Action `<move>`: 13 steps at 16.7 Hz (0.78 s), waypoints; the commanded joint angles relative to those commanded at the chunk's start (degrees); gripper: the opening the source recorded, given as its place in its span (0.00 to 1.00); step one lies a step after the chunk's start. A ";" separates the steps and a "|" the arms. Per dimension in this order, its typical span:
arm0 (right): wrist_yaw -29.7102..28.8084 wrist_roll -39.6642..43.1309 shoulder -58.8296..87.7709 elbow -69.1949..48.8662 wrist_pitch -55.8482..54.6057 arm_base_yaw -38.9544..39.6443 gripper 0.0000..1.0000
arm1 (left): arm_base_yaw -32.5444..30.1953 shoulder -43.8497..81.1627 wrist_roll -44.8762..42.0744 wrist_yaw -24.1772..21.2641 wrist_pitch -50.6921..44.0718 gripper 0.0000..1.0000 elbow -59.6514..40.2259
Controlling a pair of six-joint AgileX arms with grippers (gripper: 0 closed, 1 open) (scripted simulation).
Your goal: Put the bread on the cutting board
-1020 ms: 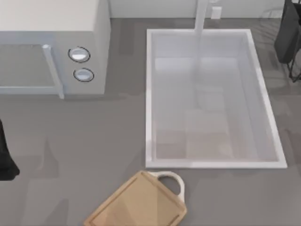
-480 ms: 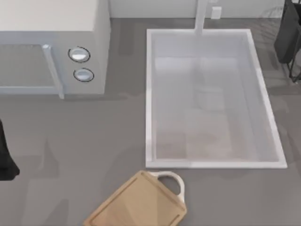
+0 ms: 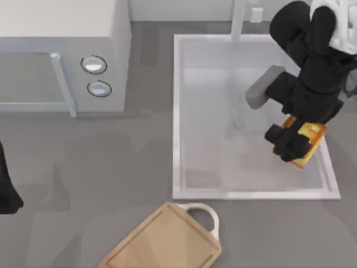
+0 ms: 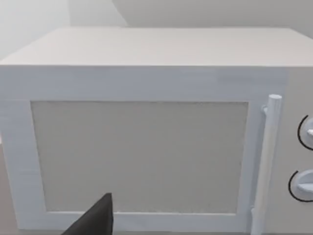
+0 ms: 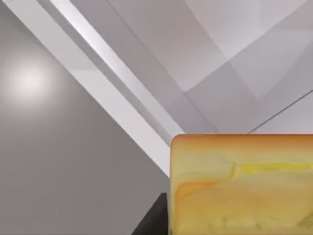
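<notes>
We see a grey counter [image 3: 111, 162]. On it sit a white microwave [image 3: 61, 56] at the far left and the cutting board [image 3: 164, 240] at the near edge. A white sink [image 3: 177, 111] is set into it.

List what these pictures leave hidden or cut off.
- Bread: top view, mostly covered by the right gripper; right wrist view, cut off by the frame edge.
- Cutting board: top view, near end cut off by the bottom edge.
- Left gripper: top view, cut off at the left edge.

From overhead, you look down at a slant on the counter, with the microwave [image 3: 67, 56] at ten o'clock and the sink [image 3: 175, 111] at one o'clock. Your left wrist camera faces the microwave door [image 4: 139, 156] closely. Your right wrist camera looks closely along the sink rim [image 5: 112, 93].
</notes>
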State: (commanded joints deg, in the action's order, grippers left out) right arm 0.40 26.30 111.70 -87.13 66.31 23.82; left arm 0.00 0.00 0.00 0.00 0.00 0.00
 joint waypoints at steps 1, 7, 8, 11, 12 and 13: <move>0.11 0.52 1.29 -0.97 0.10 5.21 0.00 | 0.00 0.00 0.00 0.00 0.00 1.00 0.00; 0.35 2.99 6.40 -5.81 -0.66 30.06 0.00 | 0.00 0.00 0.00 0.00 0.00 1.00 0.00; 0.25 3.24 6.74 -6.38 -0.94 32.31 0.00 | 0.00 0.00 0.00 0.00 0.00 1.00 0.00; 0.00 3.61 7.17 -7.24 -1.39 35.31 0.00 | 0.00 0.00 0.00 0.00 0.00 1.00 0.00; 0.00 3.61 7.17 -7.24 -1.39 35.31 0.00 | 0.00 0.00 0.00 0.00 0.00 1.00 0.00; 0.00 3.61 7.17 -7.24 -1.39 35.31 0.00 | 0.00 0.00 0.00 0.00 0.00 1.00 0.00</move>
State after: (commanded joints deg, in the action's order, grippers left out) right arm 0.41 29.90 118.87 -94.37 64.91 59.13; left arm 0.00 0.00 0.00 0.00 0.00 0.00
